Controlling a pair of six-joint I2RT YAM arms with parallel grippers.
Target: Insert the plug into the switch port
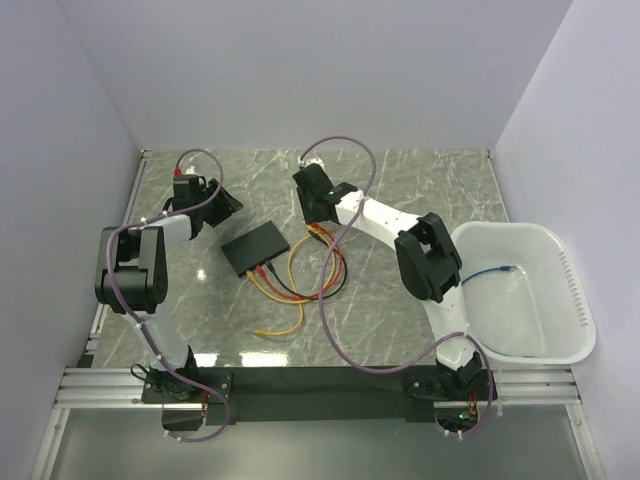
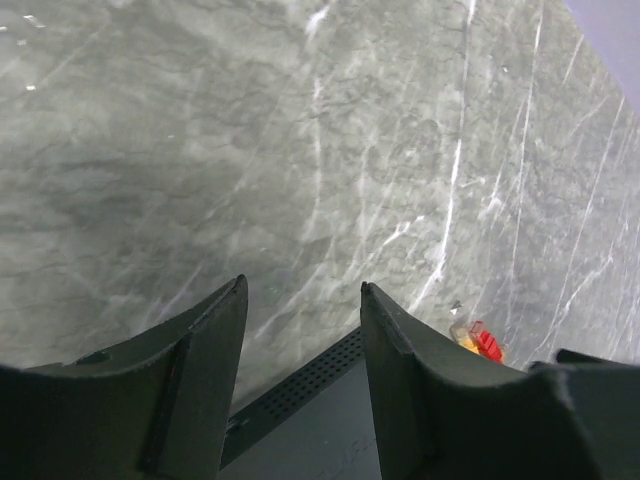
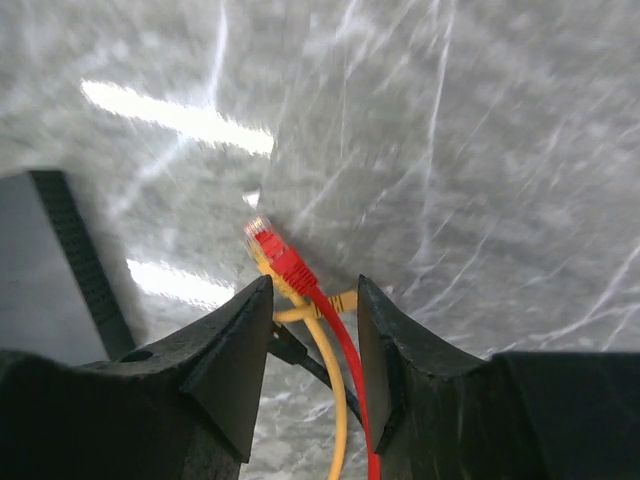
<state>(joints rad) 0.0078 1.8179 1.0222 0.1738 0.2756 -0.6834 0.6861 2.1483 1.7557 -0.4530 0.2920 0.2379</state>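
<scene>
From above, the switch (image 1: pixel 255 248) lies flat on the grey marble counter (image 1: pixel 420 180), between the two arms and nearer the left one. A tangle of red, yellow and black cables (image 1: pixel 305 275) spreads just to its right and toward the arm bases. The left hand (image 1: pixel 225 205) hangs near the switch's far left corner. The right hand (image 1: pixel 318 218) is over the far end of the cable tangle. A white tub (image 1: pixel 575 290) sits at the right edge of the counter with a blue cable (image 1: pixel 490 272) inside.

From the left wrist, the left hand (image 2: pixel 303 285) is released, its fingers well apart with only bare counter between them. The vented edge of the switch (image 2: pixel 310 430) shows low in the gap. A red plug (image 2: pixel 487 343) peeks out past the right finger.

From the right wrist, the right hand (image 3: pixel 313 280) is also released, the gap between its fingers wider than any cable. The red plug (image 3: pixel 272 248) points out past the fingertips, its cable running back between the fingers close to the right one. A yellow cable (image 3: pixel 325 370) and a black cable (image 3: pixel 300 355) lie in the same gap. The switch (image 3: pixel 40 270) is at the left edge, apart from the plug.
</scene>
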